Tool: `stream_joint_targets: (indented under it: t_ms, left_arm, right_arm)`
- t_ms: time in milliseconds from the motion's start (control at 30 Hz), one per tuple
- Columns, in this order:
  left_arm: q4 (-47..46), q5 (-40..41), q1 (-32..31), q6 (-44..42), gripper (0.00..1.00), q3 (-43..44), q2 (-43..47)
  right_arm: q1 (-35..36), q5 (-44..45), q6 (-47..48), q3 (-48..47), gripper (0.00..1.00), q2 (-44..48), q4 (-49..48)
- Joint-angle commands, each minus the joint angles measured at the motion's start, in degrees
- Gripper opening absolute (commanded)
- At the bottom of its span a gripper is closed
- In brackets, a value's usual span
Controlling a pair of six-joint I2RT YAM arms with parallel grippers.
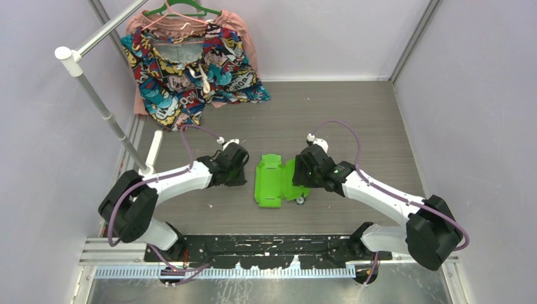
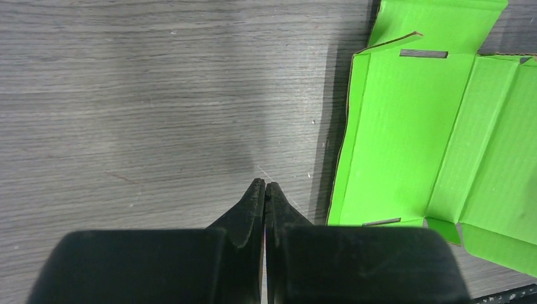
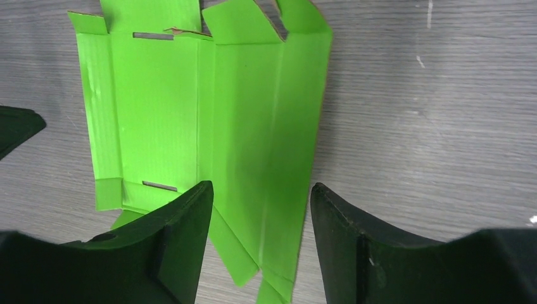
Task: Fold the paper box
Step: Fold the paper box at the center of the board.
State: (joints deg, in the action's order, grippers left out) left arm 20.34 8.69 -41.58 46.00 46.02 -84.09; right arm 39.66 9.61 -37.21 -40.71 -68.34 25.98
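Note:
The paper box (image 1: 271,182) is a lime-green die-cut sheet lying mostly flat on the grey table, between the two arms. Its slots and flaps show in the left wrist view (image 2: 405,133) and the right wrist view (image 3: 190,114). My left gripper (image 2: 265,185) is shut with nothing in it, its tips over bare table just left of the sheet's edge (image 1: 244,174). My right gripper (image 3: 260,185) is open above the sheet's right-hand panels, one finger on each side of a long panel, not clamping it (image 1: 297,180).
A colourful patterned garment (image 1: 190,69) hangs on a green hanger at the back left. A white rail on a slanted pole (image 1: 101,104) stands along the left side. Pale walls enclose the table on three sides.

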Motion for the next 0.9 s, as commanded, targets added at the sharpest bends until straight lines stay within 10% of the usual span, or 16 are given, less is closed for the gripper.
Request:
stream_joint_targets:
  t_ms: [0, 333, 867]
  left_arm:
    - [-3.8, -1.3, 0.2, -0.5, 0.0, 2.9, -2.9]
    - [-5.8, -3.9, 0.1, -0.3, 0.0, 4.9, -6.0]
    - [-5.3, -4.1, -2.3, -0.2, 0.0, 8.5, -9.2]
  right_arm:
    - [-0.2, -3.0, 0.5, -0.3, 0.62, -2.6, -8.3]
    - [-0.2, -4.2, 1.0, -2.8, 0.31, -4.7, -8.5]
    - [0.3, -6.9, 1.8, -7.2, 0.25, -7.6, -6.5]
